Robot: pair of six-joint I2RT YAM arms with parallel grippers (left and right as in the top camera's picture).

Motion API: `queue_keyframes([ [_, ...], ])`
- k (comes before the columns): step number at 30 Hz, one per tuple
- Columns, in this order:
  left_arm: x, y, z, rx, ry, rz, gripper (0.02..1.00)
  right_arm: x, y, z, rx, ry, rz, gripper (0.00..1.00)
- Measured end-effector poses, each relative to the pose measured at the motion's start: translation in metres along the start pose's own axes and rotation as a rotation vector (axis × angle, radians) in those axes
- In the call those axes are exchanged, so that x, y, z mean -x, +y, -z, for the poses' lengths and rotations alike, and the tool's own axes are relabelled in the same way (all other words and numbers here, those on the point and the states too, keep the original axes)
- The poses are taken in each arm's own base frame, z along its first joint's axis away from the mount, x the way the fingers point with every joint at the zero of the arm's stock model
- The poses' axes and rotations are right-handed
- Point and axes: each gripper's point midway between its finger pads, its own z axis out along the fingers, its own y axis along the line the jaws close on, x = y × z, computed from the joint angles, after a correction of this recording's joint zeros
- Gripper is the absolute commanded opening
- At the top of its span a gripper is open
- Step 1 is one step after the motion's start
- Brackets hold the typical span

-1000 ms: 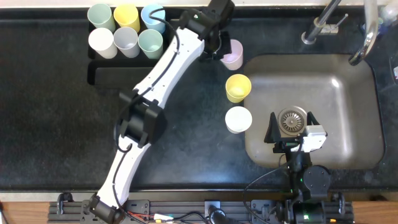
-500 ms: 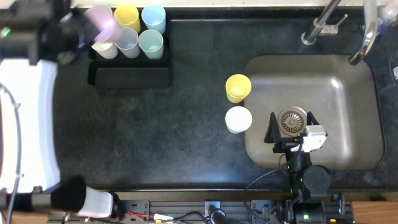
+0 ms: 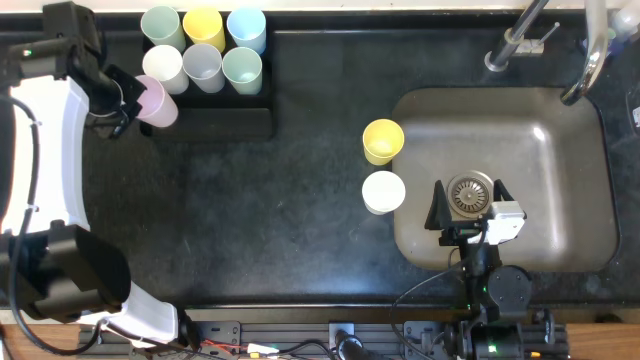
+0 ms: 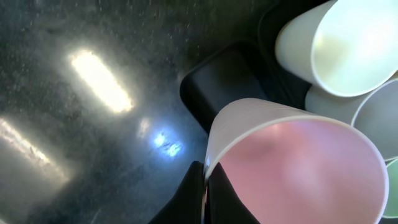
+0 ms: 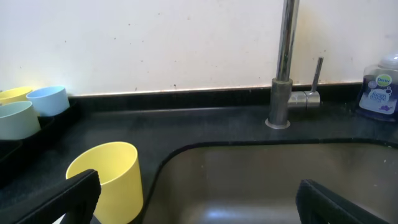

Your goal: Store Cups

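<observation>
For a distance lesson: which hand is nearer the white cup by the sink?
Right. The right hand hangs over the sink beside the white cup; the left hand is far off at the rack.

Label on the soap bottle (image 5: 380, 91), far right on the counter beside the tap (image 5: 286, 68). It carries print, too small to read. No other legible text.

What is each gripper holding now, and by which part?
The left gripper holds the pink cup by its rim; the right gripper holds nothing.
</observation>
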Motion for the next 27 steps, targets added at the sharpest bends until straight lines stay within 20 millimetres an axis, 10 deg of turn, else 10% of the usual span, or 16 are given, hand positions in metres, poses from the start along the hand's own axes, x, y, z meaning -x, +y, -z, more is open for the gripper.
queue_keyframes([
  [27, 0.013, -0.007, -0.070, 0.072, 0.028, 0.003, 0.036, 0.000, 0.000, 0.000, 0.000, 0.001, 0.000, 0.998],
])
